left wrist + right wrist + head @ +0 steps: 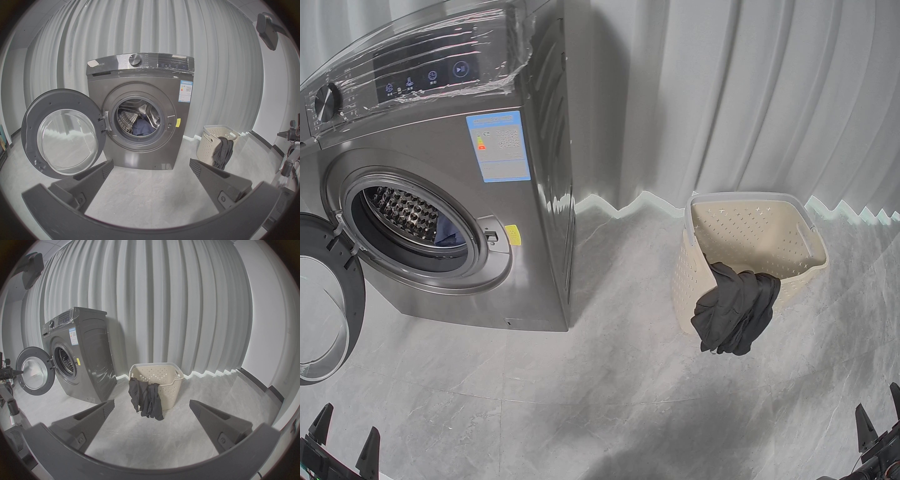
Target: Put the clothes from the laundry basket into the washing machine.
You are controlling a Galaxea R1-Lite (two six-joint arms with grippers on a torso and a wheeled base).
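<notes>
Blue label [499,147] and yellow sticker [513,235] on washing machine [487,206] front, print illegible. Door [325,300] open, blue garment [447,232] in drum. Laundry basket [687,275] right of machine, dark clothes [737,306] draped over rim. Left tool [349,428] and right tool [878,406] low before machine, both spread, empty.

Soft, even, bright light fills the room. Glare streaks the plastic film [444,65] on the washing machine [547,187], which casts a soft shadow on the curtain [750,94] behind it. The glossy floor [612,356] reflects pale light along the curtain's foot. Both wrist views bow strongly, with dark corners.
</notes>
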